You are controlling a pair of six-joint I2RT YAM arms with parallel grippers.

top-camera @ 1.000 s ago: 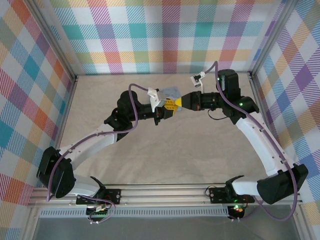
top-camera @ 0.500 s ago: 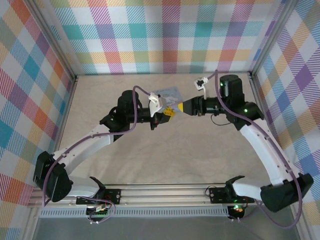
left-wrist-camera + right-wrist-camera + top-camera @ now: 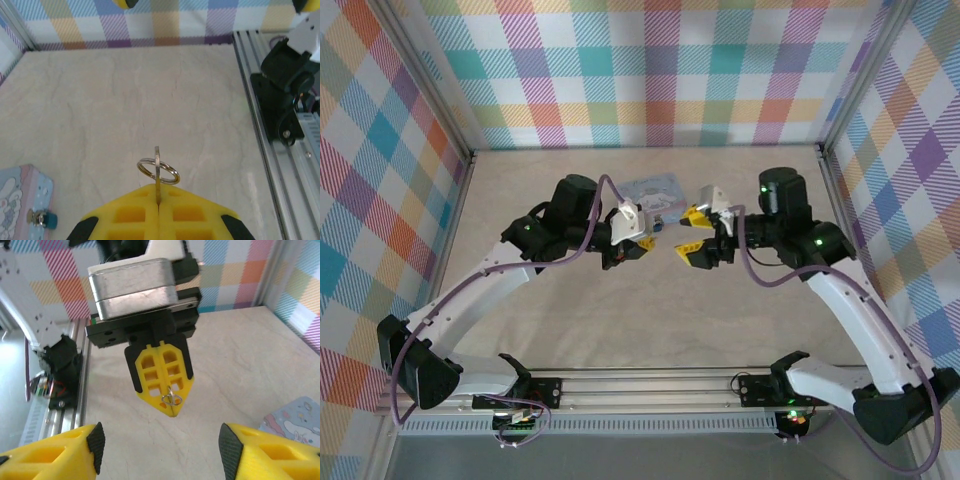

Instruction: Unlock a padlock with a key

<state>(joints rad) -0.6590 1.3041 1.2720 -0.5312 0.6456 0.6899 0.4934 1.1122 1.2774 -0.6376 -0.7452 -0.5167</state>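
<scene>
- The left gripper hangs over the middle of the table, pointing right. Its yellow fingers are pressed together on the key.
- The key stands edge-on out of the closed fingertips. A thin silver key ring is looped through it, just past the tips.
- The right gripper faces the left one from the right, close to it but not touching. Its two fingers stand well apart with nothing between them.
- From the right wrist, the left gripper shows head-on, tips down, with the key ring at its point.
- The padlock sits at the edge of the pale blue cartoon-printed box. I cannot tell whether it rests on the box or hangs from it.
- The box lies just beyond the two grippers, on the far side.
</scene>
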